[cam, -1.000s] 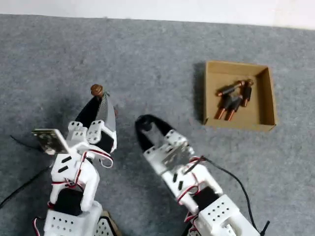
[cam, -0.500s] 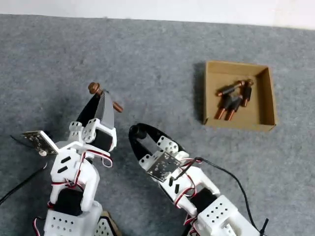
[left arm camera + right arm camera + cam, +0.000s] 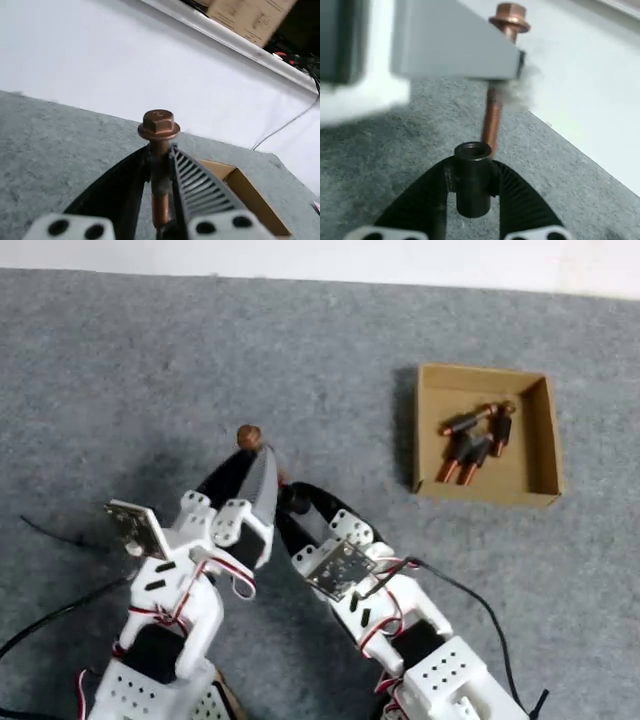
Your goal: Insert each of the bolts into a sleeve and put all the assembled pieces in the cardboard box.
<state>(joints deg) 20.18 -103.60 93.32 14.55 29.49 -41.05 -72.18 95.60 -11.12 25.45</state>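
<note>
My left gripper [image 3: 253,462] is shut on a copper bolt [image 3: 159,165], held upright with its hex head [image 3: 249,436] on top. In the right wrist view the bolt's shank [image 3: 491,120] hangs just beyond a black sleeve [image 3: 472,177]. My right gripper [image 3: 471,186] is shut on that sleeve, its open bore facing up. In the high view the sleeve [image 3: 294,498] sits close to the right of the bolt. The cardboard box [image 3: 430,430] lies at the right and holds several assembled pieces [image 3: 474,443].
Grey carpet [image 3: 120,370] covers the table, with a white wall strip along the far edge. Black cables [image 3: 478,610] trail near both arm bases at the front. The box corner [image 3: 240,187] appears beyond the left gripper.
The left arm has swung right with the bolt, bringing it from the left side to right beside the sleeve. The right gripper lowered slightly.
</note>
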